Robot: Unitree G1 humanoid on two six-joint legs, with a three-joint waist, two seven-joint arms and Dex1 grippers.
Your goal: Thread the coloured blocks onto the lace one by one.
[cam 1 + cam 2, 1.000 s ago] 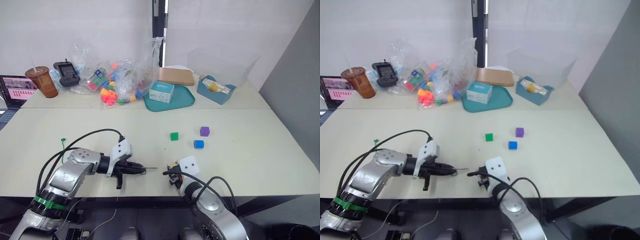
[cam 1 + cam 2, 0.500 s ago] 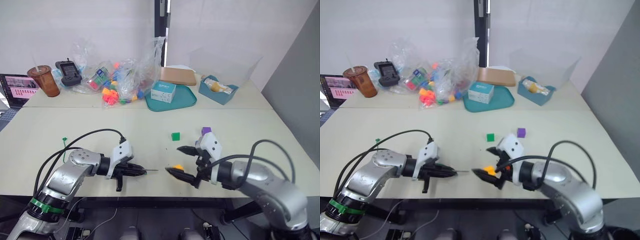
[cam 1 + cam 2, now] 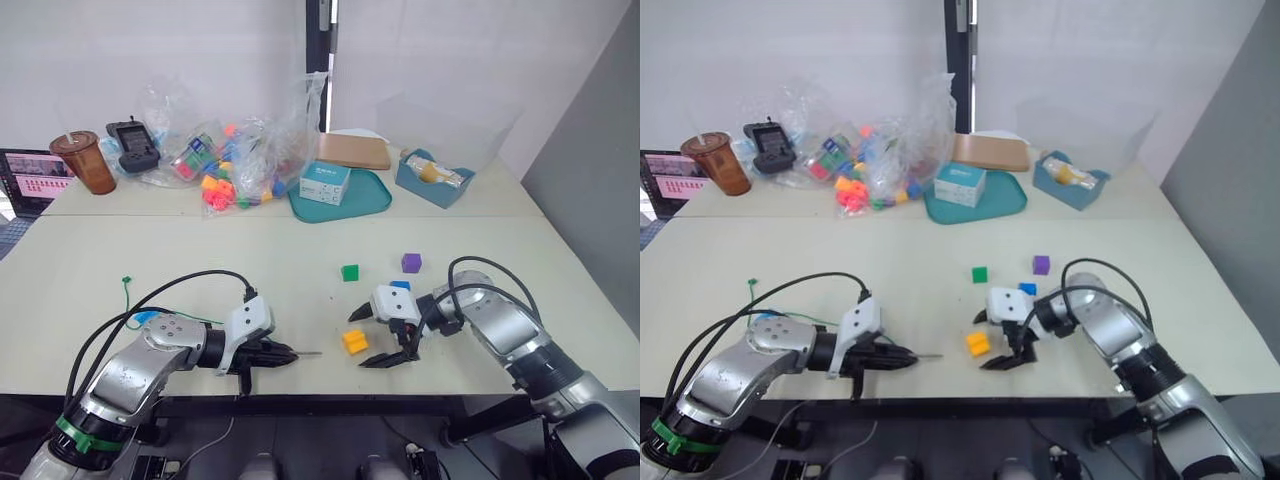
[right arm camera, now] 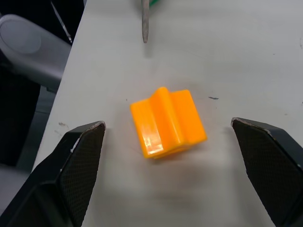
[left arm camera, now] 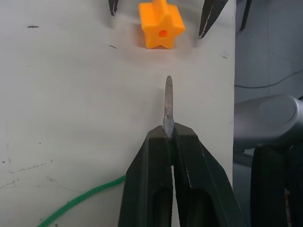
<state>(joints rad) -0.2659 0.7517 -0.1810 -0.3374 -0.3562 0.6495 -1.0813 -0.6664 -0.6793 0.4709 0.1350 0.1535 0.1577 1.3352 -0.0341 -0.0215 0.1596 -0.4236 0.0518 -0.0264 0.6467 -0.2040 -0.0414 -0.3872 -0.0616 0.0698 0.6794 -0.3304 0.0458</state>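
Pinching the lace's metal tip (image 5: pixel 168 101), the left tool (image 3: pixel 283 353) points right at the orange block (image 3: pixel 354 342), framed by the wide-open right tool (image 3: pixel 376 338).

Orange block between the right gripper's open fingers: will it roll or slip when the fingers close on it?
The orange block probably won't roll: it lies flat on the table. Its ridged, star-like outline may make it twist between the right gripper's fingers. Glossy plastic looks slippery and light, so it could skid toward the lace tip held by the left gripper.
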